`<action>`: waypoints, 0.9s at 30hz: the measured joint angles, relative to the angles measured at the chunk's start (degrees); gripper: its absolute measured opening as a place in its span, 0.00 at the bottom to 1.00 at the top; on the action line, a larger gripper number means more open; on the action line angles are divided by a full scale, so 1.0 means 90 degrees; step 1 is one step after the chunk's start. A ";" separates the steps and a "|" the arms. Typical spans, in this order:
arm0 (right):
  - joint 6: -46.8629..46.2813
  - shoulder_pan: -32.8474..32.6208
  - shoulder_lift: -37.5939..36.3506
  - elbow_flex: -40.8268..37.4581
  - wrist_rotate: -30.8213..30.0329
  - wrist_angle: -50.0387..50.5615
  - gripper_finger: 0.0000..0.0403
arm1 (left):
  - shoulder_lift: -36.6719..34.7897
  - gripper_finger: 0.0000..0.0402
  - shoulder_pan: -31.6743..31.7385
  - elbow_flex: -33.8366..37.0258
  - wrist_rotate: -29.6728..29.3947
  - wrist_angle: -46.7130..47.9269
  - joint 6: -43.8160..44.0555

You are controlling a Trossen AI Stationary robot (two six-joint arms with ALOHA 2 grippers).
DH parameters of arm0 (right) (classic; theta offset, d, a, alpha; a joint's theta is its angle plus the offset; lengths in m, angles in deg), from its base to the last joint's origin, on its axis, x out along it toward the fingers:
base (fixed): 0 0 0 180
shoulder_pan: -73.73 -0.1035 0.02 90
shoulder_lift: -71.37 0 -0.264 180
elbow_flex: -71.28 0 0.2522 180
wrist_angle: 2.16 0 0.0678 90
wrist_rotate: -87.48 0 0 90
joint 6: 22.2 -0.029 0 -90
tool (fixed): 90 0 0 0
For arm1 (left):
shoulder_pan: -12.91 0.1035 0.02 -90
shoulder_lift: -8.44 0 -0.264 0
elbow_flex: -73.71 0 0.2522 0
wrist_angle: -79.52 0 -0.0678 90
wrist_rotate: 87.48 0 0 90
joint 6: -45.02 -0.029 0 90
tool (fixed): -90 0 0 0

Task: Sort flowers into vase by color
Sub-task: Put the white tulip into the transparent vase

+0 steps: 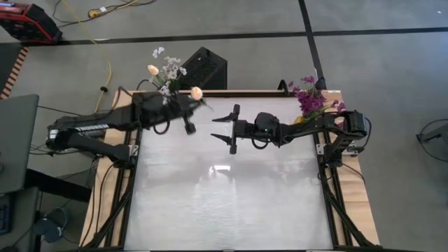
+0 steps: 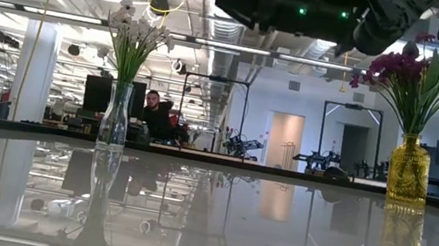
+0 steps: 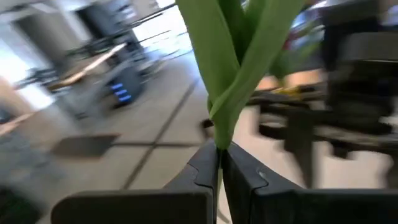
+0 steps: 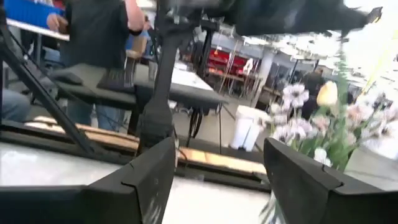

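My left fingers (image 3: 219, 163) pinch shut on the green stem of a peach tulip bud (image 1: 197, 92), held above the tabletop's (image 1: 231, 189) far edge beside the clear vase (image 2: 115, 115) of white sprigs. My right fingers (image 1: 225, 126) hang spread wide, holding nothing, over mid-table. Purple blossoms (image 2: 416, 79) stand in the amber vase (image 2: 409, 171).

We are looking at an open-plan robotics lab or workshop, shown by the exposed ceiling ducts (image 2: 217, 25), taped lines on the concrete floor (image 1: 210, 35), a person seated at a desk (image 2: 155, 113), other robot rigs (image 2: 328, 162) and a trailing yellow cable (image 1: 105, 59).
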 joint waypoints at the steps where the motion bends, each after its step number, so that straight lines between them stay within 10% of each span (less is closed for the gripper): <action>1: 0.0000 0.0047 0.0000 0.0000 0.0004 0.0084 0.67 | 0.0000 0.00 0.0084 -0.0173 -0.0208 0.0197 -0.0106; 7: 0.0002 0.0272 0.0002 0.0000 0.0002 0.0551 0.67 | 0.0010 0.00 0.0978 -0.0731 -0.0662 0.0729 -0.0190; 16: -0.0100 0.0445 0.0002 0.0000 0.0005 0.0906 0.67 | 0.0468 0.00 0.2415 -0.1594 0.0302 0.2136 0.0609; 27: -0.0102 0.0549 0.0002 0.0000 0.0159 0.0990 0.67 | 0.1391 0.00 0.2742 -0.2585 0.0475 0.3958 0.0610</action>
